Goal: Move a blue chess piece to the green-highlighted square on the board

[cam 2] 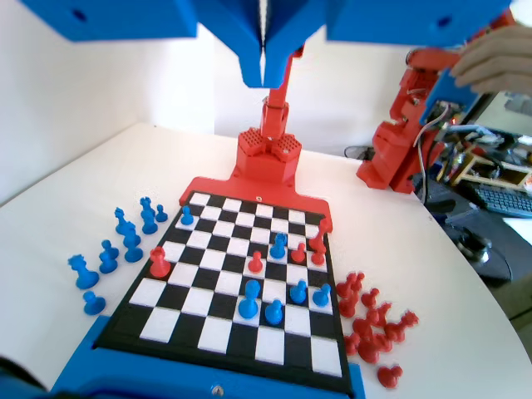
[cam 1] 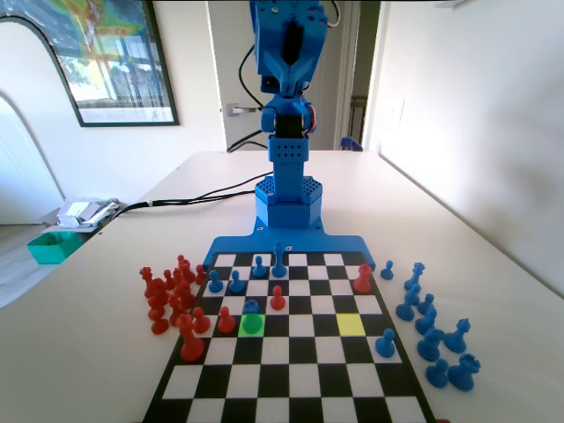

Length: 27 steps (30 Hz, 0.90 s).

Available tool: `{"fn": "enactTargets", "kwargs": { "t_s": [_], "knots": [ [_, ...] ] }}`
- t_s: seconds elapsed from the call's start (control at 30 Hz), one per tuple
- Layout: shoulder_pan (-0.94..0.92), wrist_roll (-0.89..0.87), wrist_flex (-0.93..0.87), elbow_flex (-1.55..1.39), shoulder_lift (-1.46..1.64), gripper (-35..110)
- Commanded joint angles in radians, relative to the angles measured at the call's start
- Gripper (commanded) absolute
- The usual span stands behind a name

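Fixed view: the flat black-and-white chequered board lies on the pale table, and the blue arm stands upright at the board's far end, raised well above it. The single bright lime-green highlighted square sits left of the board's centre line, and a small blue plastic pawn with a round ball head stands on it, towards its far edge. A red pawn stands on the square just left of the green one, and another red pawn stands one square diagonally beyond it to the right. A yellow highlighted square lies in the same row as the green one, to its right, with no piece on it. More blue pieces stand in the board's far rows, among them a taller one. Off the board's left edge a cluster of red pieces stands on the table; off its right edge stands a group of blue pieces. Wrist view: the blue two-finger gripper hangs from the top edge, high above the board; its jaws are pressed together with only a thin seam between them and nothing held. The same blue pawn stands near the board's middle in this view, with a red pawn just beside it.
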<state>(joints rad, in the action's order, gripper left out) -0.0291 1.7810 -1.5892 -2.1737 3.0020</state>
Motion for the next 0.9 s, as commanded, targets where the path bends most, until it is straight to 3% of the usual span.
{"fn": "enactTargets", "kwargs": {
  "t_s": [0.0,0.87],
  "knots": [
    [0.012,0.000,0.012,-0.002,0.037,1],
    [0.008,-0.002,0.015,-0.003,0.052,1]
  ]
}}
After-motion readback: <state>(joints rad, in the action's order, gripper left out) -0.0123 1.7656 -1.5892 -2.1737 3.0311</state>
